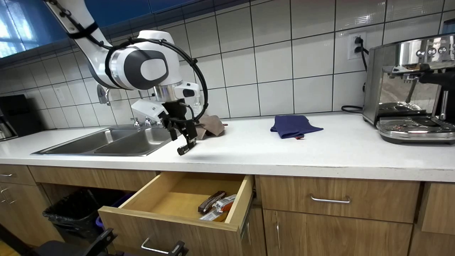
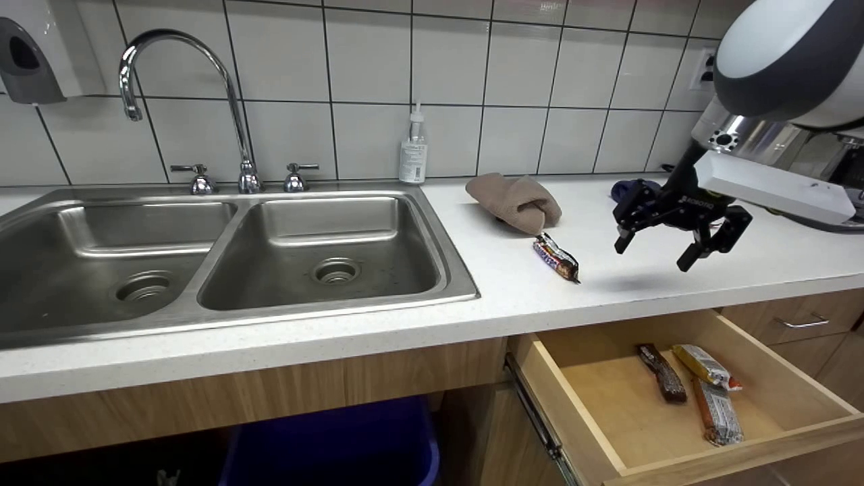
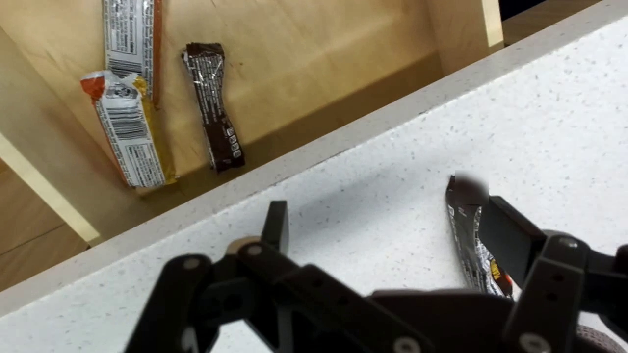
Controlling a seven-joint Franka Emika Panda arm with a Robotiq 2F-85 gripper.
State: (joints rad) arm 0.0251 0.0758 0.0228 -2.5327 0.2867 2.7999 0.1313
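With the gripper [image 3: 386, 217] wide apart at the fingers, hovers above the counter [image 2: 506, 290], behind the open drawer [image 2: 617, 405]. Also behind the drawer, on the counter, has nearby one wrapped bar [image 2: 557, 258]; inside the drawer, three more bars [image 2: 661, 373].

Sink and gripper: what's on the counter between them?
In an exterior view, a brown cloth and a wrapped bar lie on the counter between the sink and the open gripper.

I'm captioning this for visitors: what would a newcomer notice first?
Probably the white robot arm, its open fingers hanging empty above the white counter. Next comes the wooden drawer standing open beneath the counter, three wrapped bars inside. A fourth bar lies on the counter near a brown cloth.
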